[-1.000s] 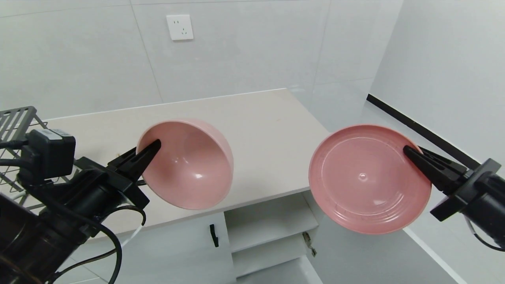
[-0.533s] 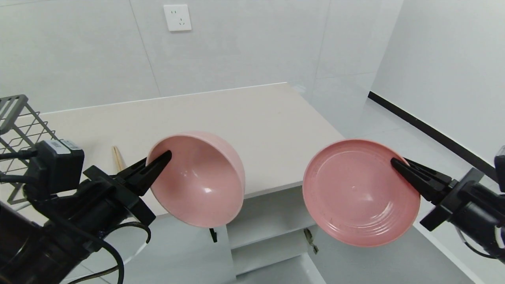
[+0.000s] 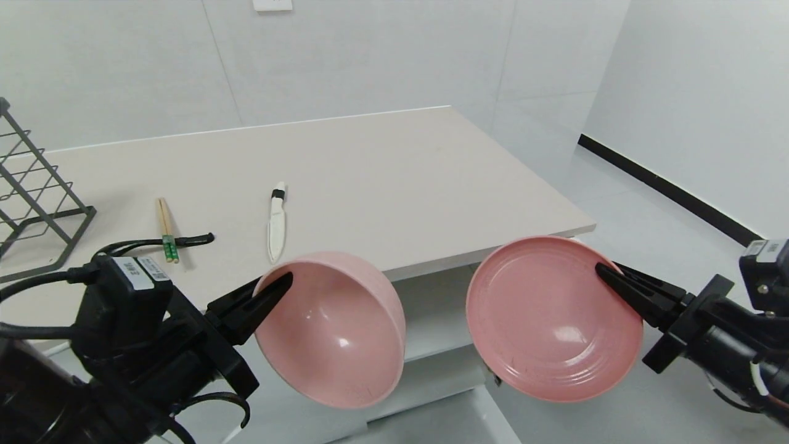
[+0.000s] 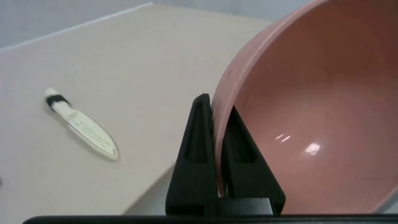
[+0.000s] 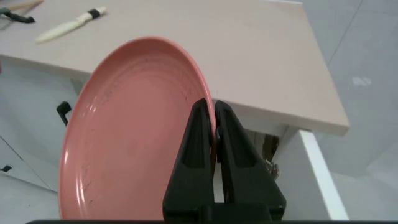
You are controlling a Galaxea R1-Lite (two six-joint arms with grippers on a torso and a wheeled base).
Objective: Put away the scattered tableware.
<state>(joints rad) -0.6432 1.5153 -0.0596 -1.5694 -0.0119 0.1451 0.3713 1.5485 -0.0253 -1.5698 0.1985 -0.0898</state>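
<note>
Pink round bowl (image 3: 333,330) and pink ribbed plate (image 3: 551,317), pinched in your left gripper (image 3: 285,279) and right gripper (image 3: 601,269), have sunk to the beige counter's (image 3: 394,185) front edge. Shelving looks near.

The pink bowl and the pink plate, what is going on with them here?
The robot is tidying tableware. Its left gripper clamps the rim of the pink bowl, and its right gripper clamps the rim of the pink plate. Both are held tilted in the air, off the counter. A white knife and chopsticks lie on the counter, not put away.
</note>
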